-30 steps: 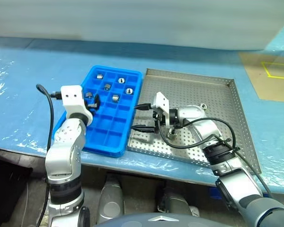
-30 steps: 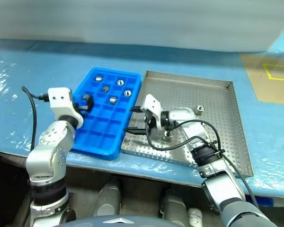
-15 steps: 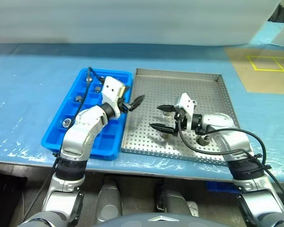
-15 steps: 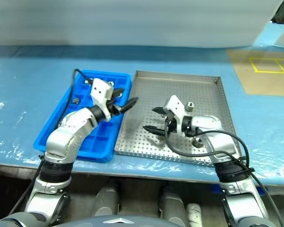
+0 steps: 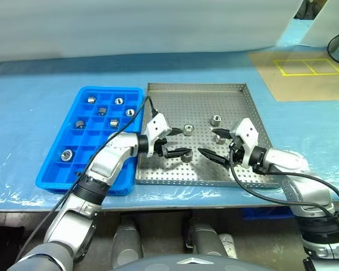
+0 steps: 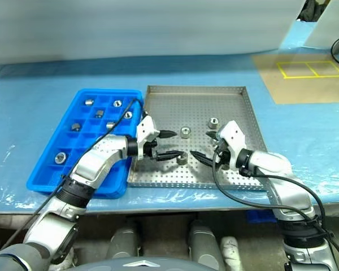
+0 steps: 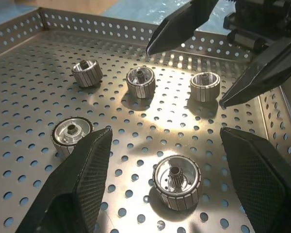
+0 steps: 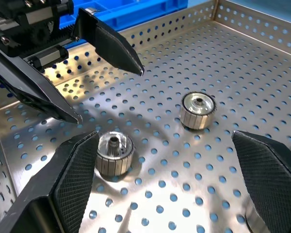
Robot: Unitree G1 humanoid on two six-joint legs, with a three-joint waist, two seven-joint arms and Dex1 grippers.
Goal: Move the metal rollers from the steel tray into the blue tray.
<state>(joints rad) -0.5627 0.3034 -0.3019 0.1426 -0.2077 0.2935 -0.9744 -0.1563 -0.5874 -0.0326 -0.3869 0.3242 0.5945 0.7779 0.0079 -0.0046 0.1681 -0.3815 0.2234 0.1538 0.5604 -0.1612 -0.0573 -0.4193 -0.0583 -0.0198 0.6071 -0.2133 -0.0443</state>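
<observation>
The steel tray (image 5: pixel 199 107) lies mid-table with the blue tray (image 5: pixel 110 89) against its left side. Several metal rollers (image 5: pixel 114 122) sit in the blue tray's compartments. More rollers stand on the perforated floor, such as one (image 5: pixel 188 130) mid-tray, one (image 5: pixel 216 119) further right and one (image 5: pixel 186 157) near the front. My left gripper (image 5: pixel 182 141) hovers open over the steel tray's left part, pointing right, with a roller (image 7: pixel 177 182) on the floor below its fingers. My right gripper (image 5: pixel 208 141) faces it, open and empty, with two rollers (image 8: pixel 115 153) (image 8: pixel 197 110) lying before it.
The two grippers' fingertips stand close together, tip to tip, over the tray's front middle. The table wears a blue plastic sheet (image 5: pixel 34 101). A brown board with yellow tape (image 5: pixel 296 73) lies at the far right. The table's front edge runs just below both trays.
The camera has swung, shifting the whole picture. My left gripper has left the blue tray and crossed rightward over the steel tray. My right gripper has drawn back to the right.
</observation>
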